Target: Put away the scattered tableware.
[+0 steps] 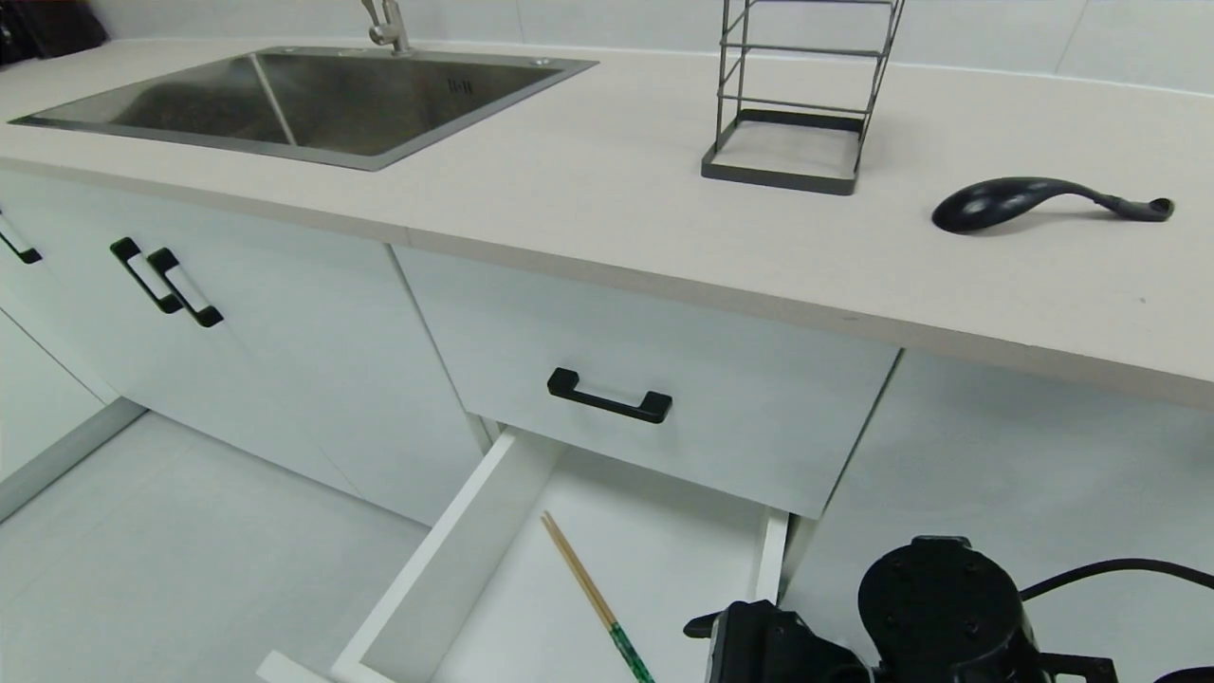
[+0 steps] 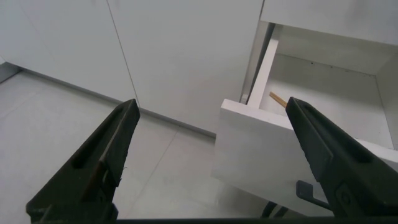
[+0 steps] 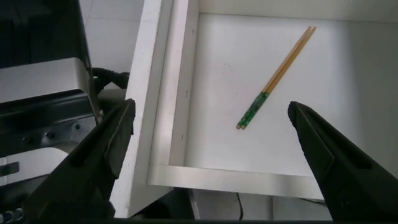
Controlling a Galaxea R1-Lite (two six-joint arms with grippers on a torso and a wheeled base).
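A pair of 2 slim wooden chopsticks with green patterned ends (image 1: 596, 598) (image 3: 277, 78) lies side by side on the floor of the pulled-out white lower drawer (image 1: 446, 560) (image 3: 177, 93). They sit at a slant, green ends toward the drawer's front. From the left wrist, 1 pale tip of them (image 2: 278, 99) pokes up behind the drawer's front panel (image 2: 261, 143). The right gripper (image 3: 211, 109) hangs above the drawer with its 2 dark fingers spread wide and nothing between them. The chopsticks lie in the gap below, well apart from either finger. The left gripper (image 2: 211, 106) is beside the drawer's left front corner, over the grey floor, its fingers equally wide apart and empty. Up on the beige countertop (image 1: 607, 209), a glossy black curved-handle spoon (image 1: 1005, 201) rests bowl down, to the right of an upright dark wire rack with a square base (image 1: 773, 177) and apart from it. A stainless steel sink (image 1: 313, 104) with a metal faucet (image 1: 384, 24) is set into the counter at the left. Above the open drawer, a closed white drawer carries 1 black bar handle (image 1: 609, 398), and 2 black handles (image 1: 166, 283) sit close together on the cabinet doors under the sink.
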